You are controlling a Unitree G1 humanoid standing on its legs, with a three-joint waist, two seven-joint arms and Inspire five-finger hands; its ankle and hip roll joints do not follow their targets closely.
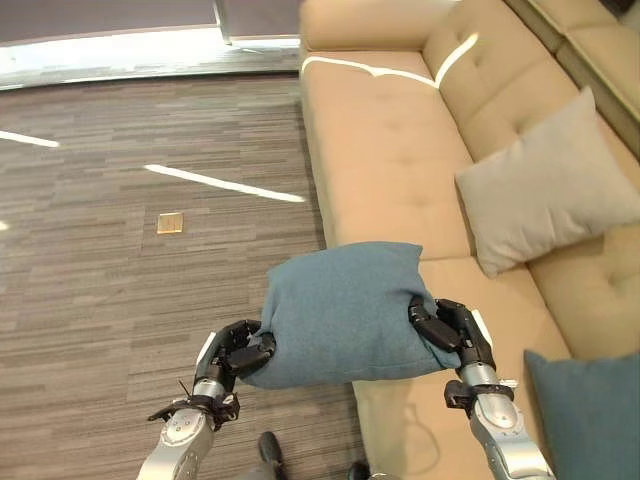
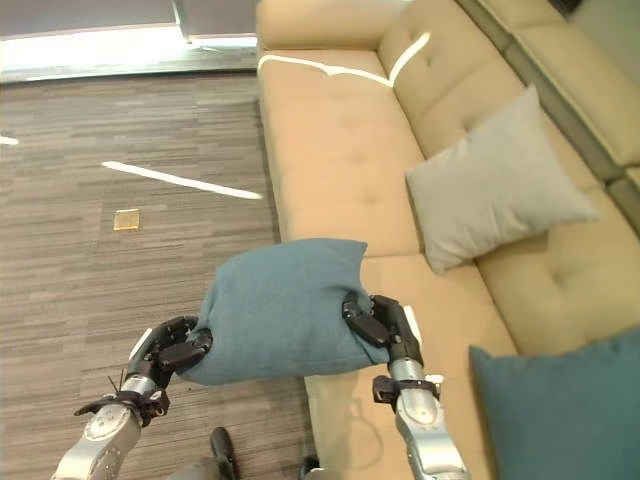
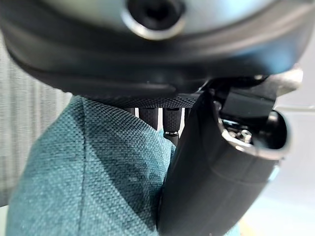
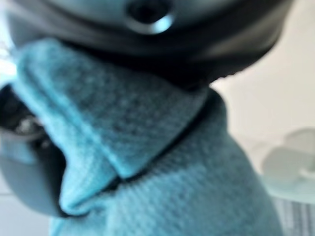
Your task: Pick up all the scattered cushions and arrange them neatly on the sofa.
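A teal-blue cushion hangs in the air between my two hands, over the front edge of the tan sofa. My left hand is shut on its lower left corner, and my right hand is shut on its lower right corner. Both wrist views show the teal cloth pinched between thumb and fingers. A grey cushion leans against the sofa's backrest. Part of another teal cushion lies on the seat at the lower right.
Grey striped carpet floor stretches to the left of the sofa, with a small brass floor plate set in it. The sofa seat beyond the held cushion is bare up to the far armrest, apart from the grey cushion.
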